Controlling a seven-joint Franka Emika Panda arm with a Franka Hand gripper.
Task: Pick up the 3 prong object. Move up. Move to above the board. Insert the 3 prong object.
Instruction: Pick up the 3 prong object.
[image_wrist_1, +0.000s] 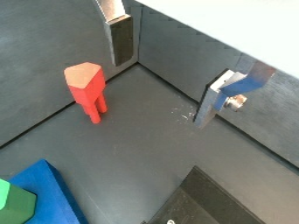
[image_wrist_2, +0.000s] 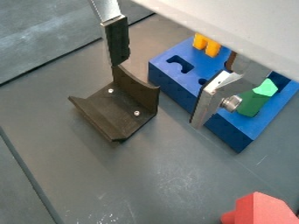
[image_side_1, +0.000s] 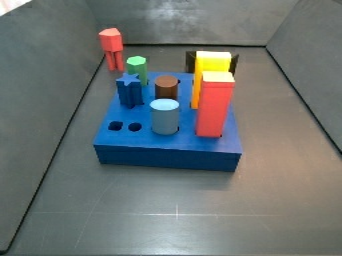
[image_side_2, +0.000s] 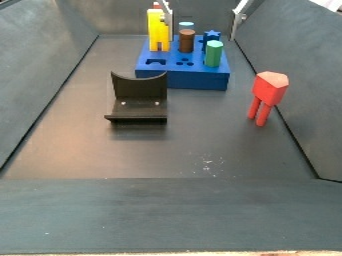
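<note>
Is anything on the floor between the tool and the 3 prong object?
Nothing visible. In a wrist view, the open tool hangs above bare floor beside the 3 prong object, which stands upright, apart from the board and the fixture.

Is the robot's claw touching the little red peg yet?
Apart. In a wrist view the gripper is open, its silver fingers empty, and bare dark floor lies between them and the 3 prong object, standing alone.

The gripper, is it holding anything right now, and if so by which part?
Nothing is held. The gripper hangs open above the bare floor, its fingers spread with nothing between them. The 3 prong object stands apart on the floor, untouched.
</note>
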